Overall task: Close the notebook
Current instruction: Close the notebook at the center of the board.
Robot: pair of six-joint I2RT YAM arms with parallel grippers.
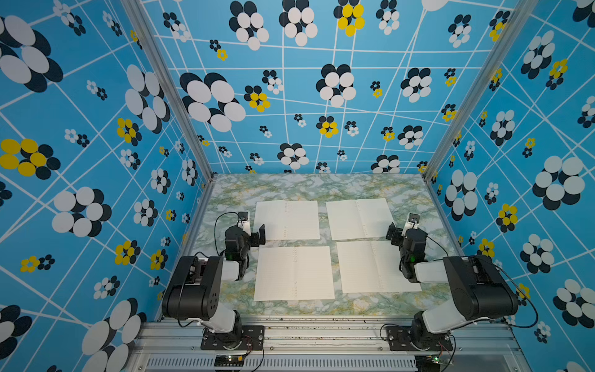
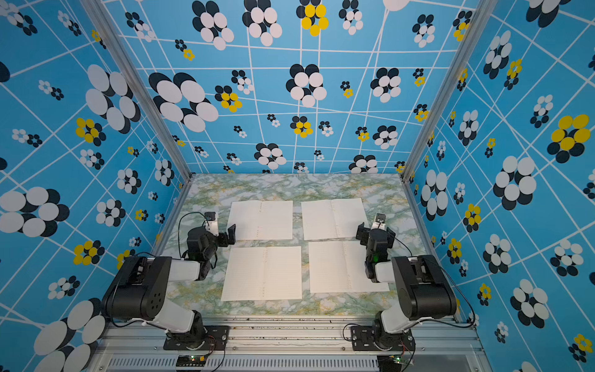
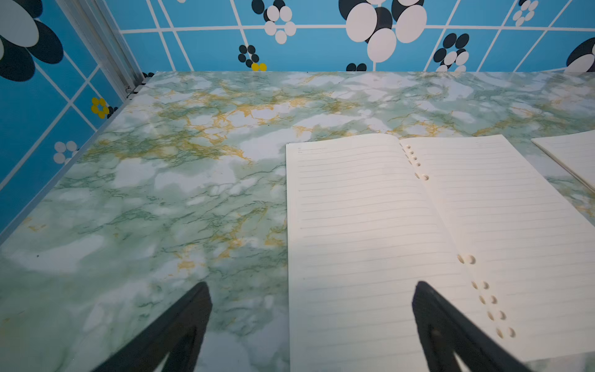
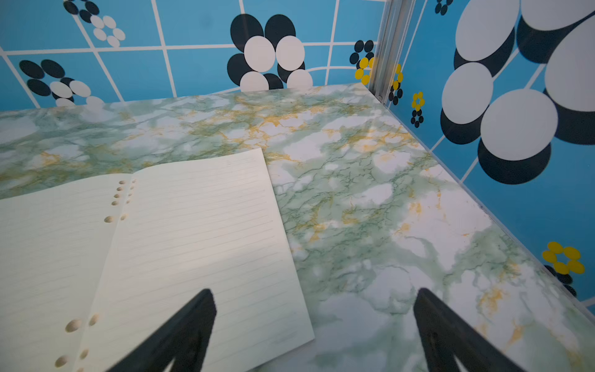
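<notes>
Several open lined notebooks lie flat on the marble table, white pages up. In both top views my left gripper (image 1: pixel 250 232) (image 2: pixel 220 233) hovers at the left edge of the far-left notebook (image 1: pixel 286 220) (image 2: pixel 261 220). In the left wrist view that gripper (image 3: pixel 312 288) is open, one finger over the marble and the other over the left page of this notebook (image 3: pixel 418 225). My right gripper (image 1: pixel 405 232) (image 2: pixel 375 232) hovers at the right edge of the far-right notebook (image 1: pixel 359 219) (image 2: pixel 333 219). It (image 4: pixel 315 292) is open too, straddling the right page edge of that notebook (image 4: pixel 177 241).
Two more open notebooks lie nearer the arms' bases, one near-left (image 1: pixel 293 273) and one near-right (image 1: pixel 376 267). Blue flower-patterned walls close in the table (image 1: pixel 322 186) on the left, back and right. An aluminium rail (image 1: pixel 322 331) runs along the front.
</notes>
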